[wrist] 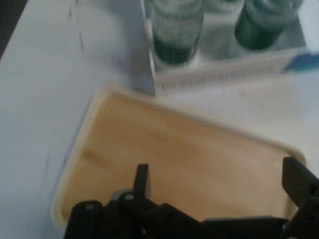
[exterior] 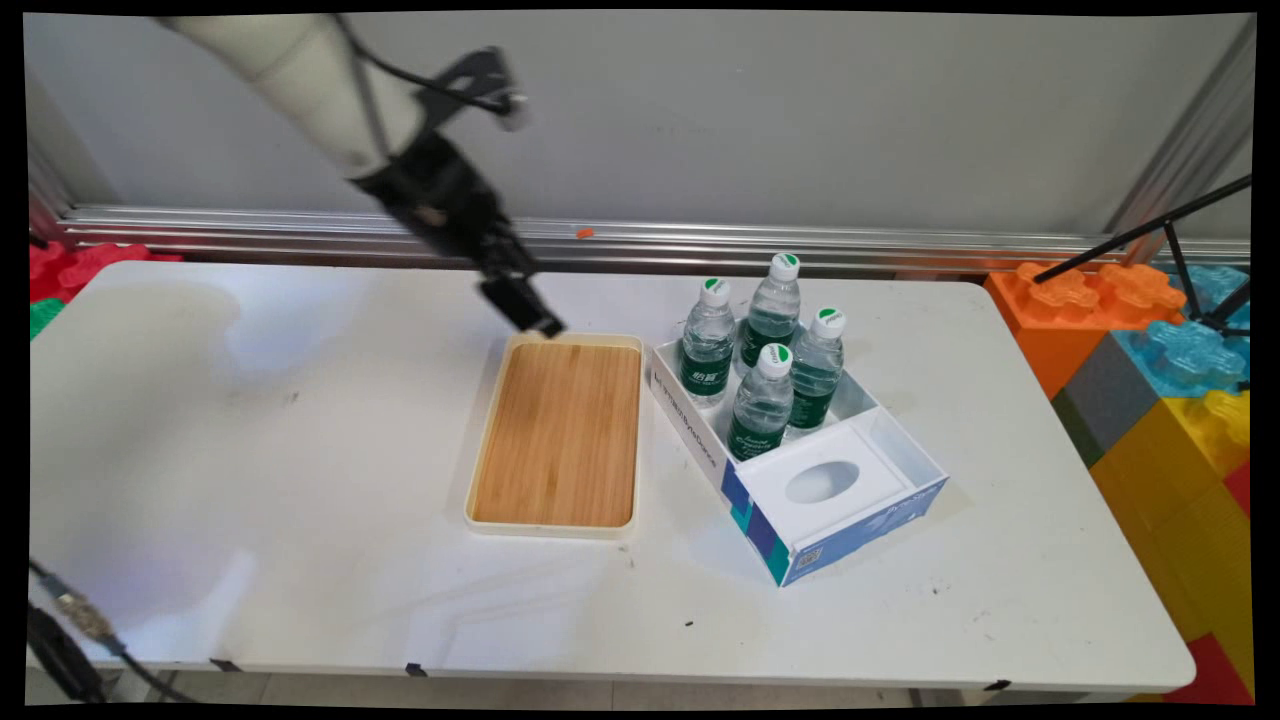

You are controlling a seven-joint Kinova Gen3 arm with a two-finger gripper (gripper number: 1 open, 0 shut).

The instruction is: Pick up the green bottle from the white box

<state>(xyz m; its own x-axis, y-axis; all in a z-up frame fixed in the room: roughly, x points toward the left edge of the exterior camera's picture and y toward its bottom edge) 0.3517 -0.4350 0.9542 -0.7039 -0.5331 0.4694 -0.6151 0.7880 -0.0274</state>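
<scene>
The gripper hangs spread wide and empty over the far short end of the wooden tray, its tips well above the rim and not touching it. The tray lies mid-table, its long axis running from far to near, so nearly all of it stretches toward the table's near edge. Just beside it on the right stands a white box holding four water bottles.

We see a white table, grey wall behind, metal rail, coloured foam blocks at right.
</scene>
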